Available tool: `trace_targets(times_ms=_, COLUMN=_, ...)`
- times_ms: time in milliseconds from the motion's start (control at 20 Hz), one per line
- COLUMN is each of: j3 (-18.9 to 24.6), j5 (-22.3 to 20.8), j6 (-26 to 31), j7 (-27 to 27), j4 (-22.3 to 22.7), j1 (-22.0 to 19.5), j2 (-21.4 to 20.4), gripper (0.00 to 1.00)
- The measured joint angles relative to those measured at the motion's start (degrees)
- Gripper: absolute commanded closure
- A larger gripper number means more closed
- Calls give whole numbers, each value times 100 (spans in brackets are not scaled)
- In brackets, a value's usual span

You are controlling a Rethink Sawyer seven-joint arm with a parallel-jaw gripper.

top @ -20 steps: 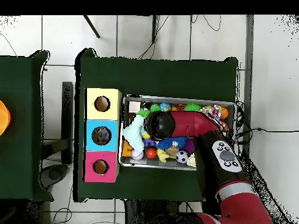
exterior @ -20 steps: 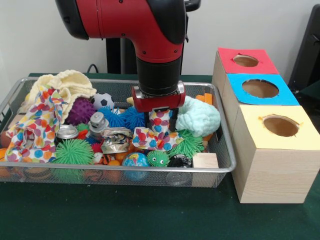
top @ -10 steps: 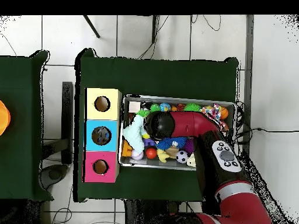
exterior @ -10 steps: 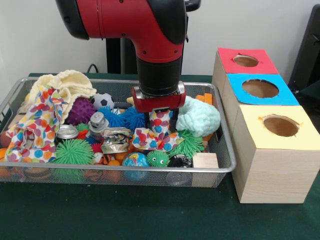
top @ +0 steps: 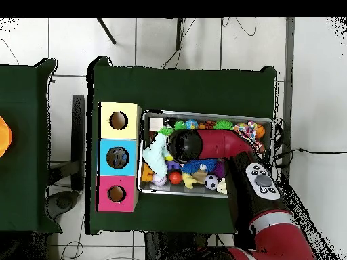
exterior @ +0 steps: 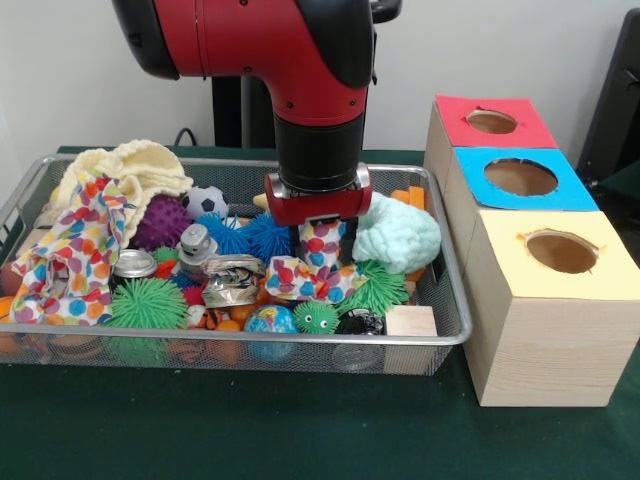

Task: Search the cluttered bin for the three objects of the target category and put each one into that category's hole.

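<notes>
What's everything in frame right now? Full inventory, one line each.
bin: 1, silver wire mesh, on green table
polka-dot cloths: 2, white multicoloured; one at bin's left, one under the gripper
cream knit fabric: 1, bin's back left
mint knit fabric: 1, bin's right
spiky balls: several, green, blue, purple, e.g.
soccer ball: 1, black-white
globe ball: 1, blue
crushed can: 1, silver
wood block: 1, front right corner
boxes: 3, red, blue, yellow top with the hole
gripper: 1, red-black, closed on the central cloth
</notes>
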Motion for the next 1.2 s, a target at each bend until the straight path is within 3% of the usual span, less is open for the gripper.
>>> trace_targets(times_ms=1200, j3=-3, j5=1, j6=-199, j7=0, j4=12, j1=12, j2=0, gripper=0)
